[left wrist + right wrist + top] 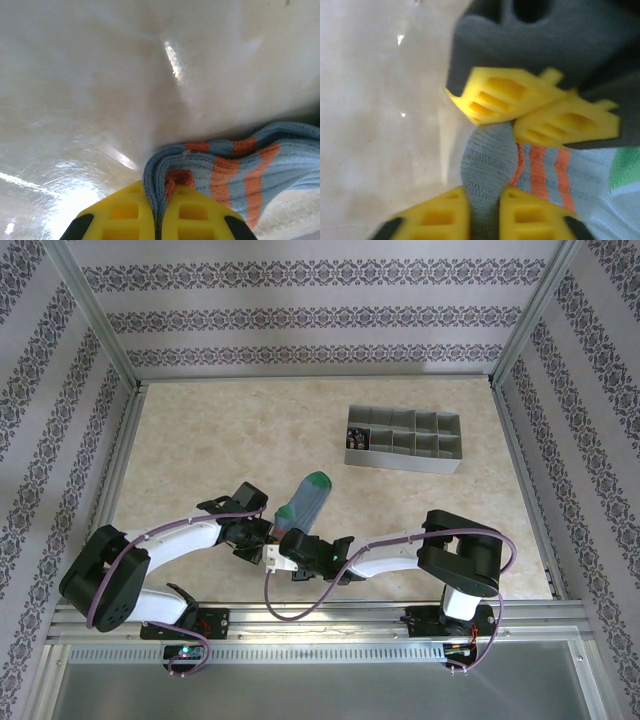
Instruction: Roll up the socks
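Clamped in the left pincer [159, 205], with its yellow fingers [125, 215] drawn narrow and almost meeting: a folded edge of the blue-teal sock [260, 165], ribbed, with orange bands [222, 182]. Ahead of that pincer and off to its right, the rest of the sock, lying on the pale glossy table [75, 75]. Directly beyond the fingertips, bare table with bright glints. Gripped too by the right pincer [484, 200], its own yellow fingers [440, 217] set a little apart, with a thickness of blue knit filling the gap between them. Just ahead of the right pincer, on the same stretch of sock [490, 160]: the left pincer [514, 120], fingers together on the fabric, dark body behind. To the right of the right pincer's fingers, three orange bands [537, 172], then a green patch [626, 162] at the frame edge. From above, both pincers close together near the front middle of the table [200, 440], left pincer [256, 536] just beside right pincer [280, 552], at the near end of the sock [303, 505]. Away from both pincers, stretched toward the far side and slightly rightward, the sock's free length, ending in the green patch [317, 481]. Well beyond and to the right of the pincers, apart from the sock: a grey divided tray [400, 460], with something small and dark in one left-hand compartment, too small to tell.
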Robot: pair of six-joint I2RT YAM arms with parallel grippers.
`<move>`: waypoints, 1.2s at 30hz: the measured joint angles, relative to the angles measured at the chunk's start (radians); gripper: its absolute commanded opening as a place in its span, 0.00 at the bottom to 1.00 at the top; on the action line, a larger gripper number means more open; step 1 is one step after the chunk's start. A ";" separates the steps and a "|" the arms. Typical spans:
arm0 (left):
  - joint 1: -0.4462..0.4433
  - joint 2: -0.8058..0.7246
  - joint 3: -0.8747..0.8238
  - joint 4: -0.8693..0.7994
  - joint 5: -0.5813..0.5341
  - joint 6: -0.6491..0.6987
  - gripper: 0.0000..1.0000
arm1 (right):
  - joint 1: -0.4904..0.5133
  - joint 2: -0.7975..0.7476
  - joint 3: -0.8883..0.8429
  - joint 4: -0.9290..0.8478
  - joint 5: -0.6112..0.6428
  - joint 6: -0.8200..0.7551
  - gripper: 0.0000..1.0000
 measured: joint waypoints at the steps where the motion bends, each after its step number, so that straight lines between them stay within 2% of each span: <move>1: 0.003 -0.005 -0.003 0.002 -0.001 0.000 0.00 | -0.006 -0.001 0.003 -0.004 -0.013 0.010 0.00; 2: 0.006 -0.012 -0.009 0.006 -0.001 0.000 0.00 | -0.016 -0.002 0.005 -0.008 -0.035 0.027 0.00; 4: 0.006 -0.024 -0.021 0.018 -0.002 0.000 0.09 | -0.046 -0.005 0.010 -0.019 -0.096 0.066 0.00; 6: 0.006 -0.037 -0.032 0.034 -0.002 0.005 0.26 | -0.093 -0.008 0.018 -0.031 -0.196 0.120 0.00; 8: 0.008 -0.051 -0.043 0.053 -0.006 0.005 0.48 | -0.144 -0.008 0.021 -0.041 -0.299 0.173 0.00; 9: 0.011 -0.061 -0.056 0.076 -0.006 0.003 0.54 | -0.174 -0.007 0.023 -0.051 -0.354 0.204 0.00; 11: 0.011 -0.077 -0.084 0.120 -0.006 -0.002 0.59 | -0.222 0.001 0.033 -0.072 -0.438 0.251 0.00; 15: 0.011 -0.109 -0.099 0.148 -0.017 0.005 0.60 | -0.292 0.027 0.042 -0.074 -0.588 0.333 0.00; 20: 0.011 -0.174 -0.100 0.164 -0.045 0.029 0.55 | -0.355 0.061 0.053 -0.076 -0.728 0.399 0.00; 30: -0.021 -0.132 -0.135 0.261 -0.069 0.038 0.45 | -0.416 0.147 0.150 -0.186 -0.889 0.461 0.00; 34: -0.022 -0.063 -0.136 0.321 -0.074 0.038 0.35 | -0.440 0.174 0.175 -0.214 -0.947 0.486 0.00; 35: -0.023 -0.046 -0.135 0.333 -0.074 0.038 0.30 | -0.446 0.182 0.182 -0.220 -0.961 0.492 0.00; 36: -0.022 -0.035 -0.135 0.336 -0.069 0.036 0.21 | -0.449 0.189 0.188 -0.228 -0.975 0.496 0.00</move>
